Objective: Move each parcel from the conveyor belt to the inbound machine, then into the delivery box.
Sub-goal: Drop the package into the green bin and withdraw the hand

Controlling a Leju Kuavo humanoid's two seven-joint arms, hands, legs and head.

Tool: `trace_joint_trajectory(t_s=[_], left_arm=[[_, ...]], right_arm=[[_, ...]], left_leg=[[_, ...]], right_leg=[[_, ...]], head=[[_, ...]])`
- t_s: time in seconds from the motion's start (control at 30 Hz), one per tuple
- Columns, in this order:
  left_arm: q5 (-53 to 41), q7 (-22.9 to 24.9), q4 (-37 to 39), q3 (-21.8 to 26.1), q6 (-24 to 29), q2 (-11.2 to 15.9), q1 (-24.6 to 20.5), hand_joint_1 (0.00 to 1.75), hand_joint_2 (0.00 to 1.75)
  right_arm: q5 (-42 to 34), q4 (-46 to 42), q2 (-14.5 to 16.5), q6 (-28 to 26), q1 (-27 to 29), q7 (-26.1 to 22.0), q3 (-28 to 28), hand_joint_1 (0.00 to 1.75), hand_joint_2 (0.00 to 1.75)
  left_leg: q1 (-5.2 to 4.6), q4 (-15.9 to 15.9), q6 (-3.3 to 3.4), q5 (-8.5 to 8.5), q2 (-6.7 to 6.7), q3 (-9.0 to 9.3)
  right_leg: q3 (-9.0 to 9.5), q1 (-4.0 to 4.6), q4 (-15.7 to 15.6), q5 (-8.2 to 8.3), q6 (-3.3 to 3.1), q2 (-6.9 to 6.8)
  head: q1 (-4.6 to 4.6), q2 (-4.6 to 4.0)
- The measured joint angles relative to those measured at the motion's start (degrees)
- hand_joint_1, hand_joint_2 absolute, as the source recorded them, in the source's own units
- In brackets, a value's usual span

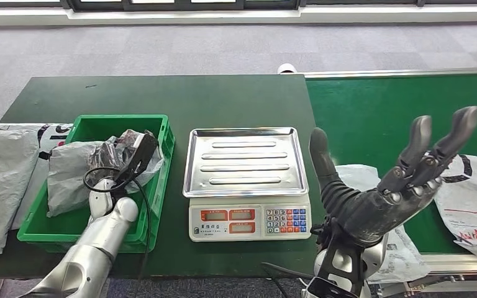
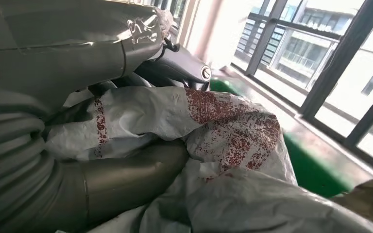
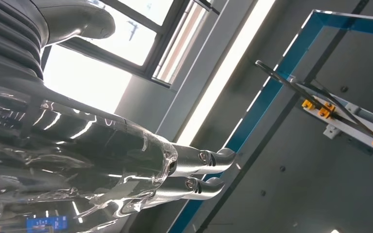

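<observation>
**Left hand at a parcel in the box, right hand raised bare over the belt**

I take the scale as my landmark; I read it as the inbound machine, and its steel tray carries nothing, so no parcel is being weighed at this moment.

To the left of the scale stands the green delivery box, and my left hand is down in it, against a bagged parcel. The left wrist view shows a white parcel with red speckles pressed right against the thumb and fingers. Whether the hand grips that bag or merely rests against it after letting go, I cannot tell; the plastic hides the fingertips. I judge this to be the drop-off end of a cycle, because the hand sits low in the box rather than above it.

To the right of the scale, my right hand is held up over the near edge of the conveyor belt, palm upward, fingers spread and holding nothing. The right wrist view looks up at the ceiling, which fits that upturned pose. I think it is parked high to stay clear of the scale.

Below and beyond the right hand, on the belt, lie a white parcel and a second one with black and red print; the nearer looks like the next pick.

Further left of the box, grey bags lie on the table.
</observation>
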Motion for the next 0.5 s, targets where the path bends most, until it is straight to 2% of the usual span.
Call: trace_joint_trajectory(t_s=[0.27,0.4,0.47,0.5], left_arm=[[-2.33,8.47,9.43,0.14,-14.49,1.34,-3.93,1.75,1.75],[-3.1,10.84,11.69,0.41,-20.28,1.73,-5.18,1.75,1.75],[-3.37,11.22,12.19,0.44,-21.05,1.8,-5.59,0.87,1.75],[-3.45,11.31,12.4,0.45,-21.13,1.82,-5.7,0.44,1.31]], right_arm=[[0.89,-0.08,0.01,0.0,0.05,0.0,-0.01,0.0,1.75],[1.65,-0.46,0.11,0.0,0.07,-0.01,0.0,0.0,1.75],[1.81,-0.49,0.13,0.0,0.07,-0.01,-0.01,0.0,1.75],[1.85,-0.49,0.13,0.0,0.07,0.0,-0.01,0.0,1.75]], left_leg=[[0.0,-0.02,-0.02,-0.02,0.05,0.04],[0.01,-0.03,-0.02,-0.01,0.0,0.08],[0.01,-0.04,-0.02,-0.02,-0.03,0.15],[0.01,-0.04,-0.02,-0.02,-0.03,0.2]], right_leg=[[0.02,0.0,0.0,-0.01,-0.01,0.04],[0.09,0.01,0.0,-0.02,-0.02,0.0],[0.18,0.0,0.0,-0.03,-0.02,-0.04],[0.23,0.0,0.0,-0.04,-0.03,-0.05]], head=[[0.0,0.01],[0.0,0.0],[0.0,0.01],[0.0,0.01]])
